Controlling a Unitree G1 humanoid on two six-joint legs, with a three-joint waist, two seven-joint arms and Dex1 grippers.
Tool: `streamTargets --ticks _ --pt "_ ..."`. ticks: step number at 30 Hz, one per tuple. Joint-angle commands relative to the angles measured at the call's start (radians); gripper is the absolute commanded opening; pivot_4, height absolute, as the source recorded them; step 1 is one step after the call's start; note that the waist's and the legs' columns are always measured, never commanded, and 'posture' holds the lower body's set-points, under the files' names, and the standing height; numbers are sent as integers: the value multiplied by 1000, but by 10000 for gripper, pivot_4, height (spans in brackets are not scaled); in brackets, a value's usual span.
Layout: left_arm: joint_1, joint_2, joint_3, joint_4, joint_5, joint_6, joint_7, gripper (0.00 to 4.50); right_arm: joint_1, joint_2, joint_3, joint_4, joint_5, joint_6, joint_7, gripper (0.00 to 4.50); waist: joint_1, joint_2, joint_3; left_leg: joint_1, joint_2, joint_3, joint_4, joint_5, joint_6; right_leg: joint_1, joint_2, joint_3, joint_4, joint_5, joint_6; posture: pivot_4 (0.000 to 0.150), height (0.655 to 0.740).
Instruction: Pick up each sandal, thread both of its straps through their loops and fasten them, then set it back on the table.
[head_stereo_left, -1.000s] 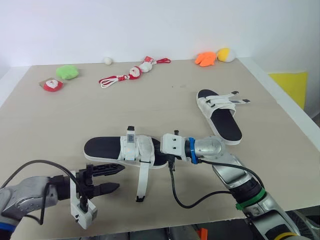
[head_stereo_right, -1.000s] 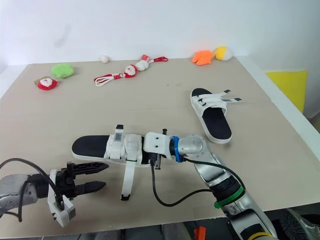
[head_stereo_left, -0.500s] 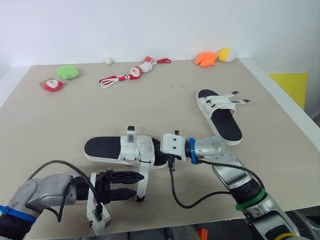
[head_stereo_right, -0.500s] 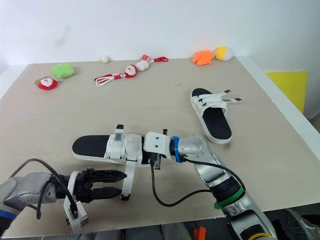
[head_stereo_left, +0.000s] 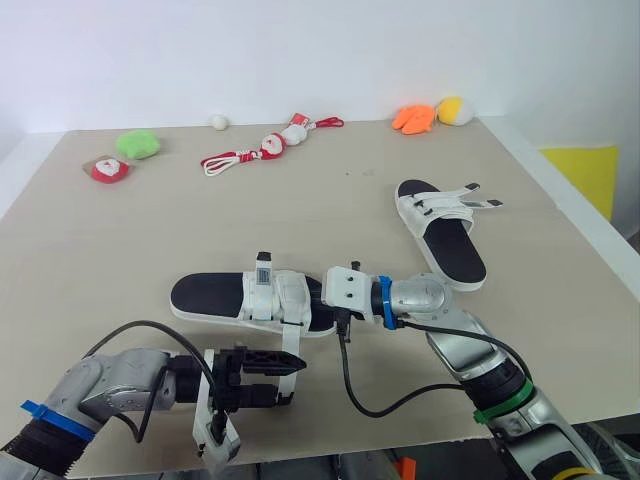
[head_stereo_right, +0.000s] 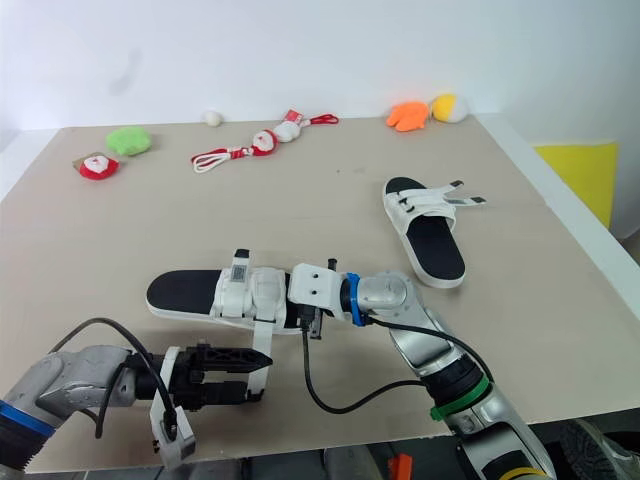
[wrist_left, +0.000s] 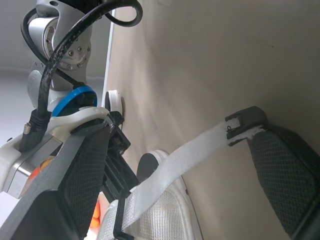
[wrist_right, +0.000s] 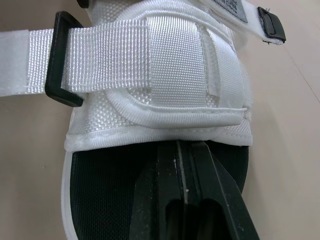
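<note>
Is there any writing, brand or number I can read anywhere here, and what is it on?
No text can be read.
Near sandal: the small tag on its strap carries dark print, too small to read.
Grey label on the same sandal's upper: cut off, unreadable.

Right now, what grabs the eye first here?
The near sandal lies at the front middle of the table, with the shut fingers of the right gripper on its footbed at the upper's edge. Its loose white strap trails toward the front edge, its tip between the open fingers of the left gripper. A second sandal lies further back on the right, strap ends sticking out.
</note>
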Motion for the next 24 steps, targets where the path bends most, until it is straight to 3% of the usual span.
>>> streamTargets --ticks 1,6,7,12,13,15,21,24 --pt "-8 -5 -23 4 9 4 1 25729 21 -18 22 12 -14 23 13 0 0 0 0 0 0 0 0 0 0 0 0 0 0 0 0 1500 7400" --pt "-19 3 -36 24 -4 30 -6 1252 15 -19 22 12 -13 26 11 0 5 4 -2 0 0 0 0 0 0 1 0 0 0 0 0 1500 7400" --pt "-20 6 -46 32 -29 40 -13 1252 14 -19 22 13 -13 26 11 0 5 5 -3 0 0 0 1 0 0 1 0 0 0 1 1 1500 7400" --pt "7 66 -137 -12 -386 266 -177 1252 10 -18 23 20 -15 21 11 0 5 5 -3 1 -1 0 1 1 1 1 0 1 0 1 2 1500 7400" --pt "13 80 -135 -71 -506 367 -213 1252 10 -18 24 22 -15 18 11 0 5 5 -3 0 0 0 1 1 1 0 0 1 0 1 2 1500 7400" --pt "11 108 -125 -193 -703 557 -281 1252 9 -17 25 26 -16 14 10 0 4 5 -3 0 0 0 1 0 1 0 1 1 1 1 2 1500 7400" --pt "11 171 -50 -424 -1021 928 -400 1252 2 -14 25 40 -17 4 9 0 5 4 -2 0 0 -1 2 0 1 -1 1 0 2 0 1 1500 7400" --pt "-10 200 9 -515 -1241 1141 -422 1252 0 -12 24 44 -16 2 6 0 4 3 -1 0 0 -1 2 0 1 -1 1 0 2 -2 -2 1500 7400"
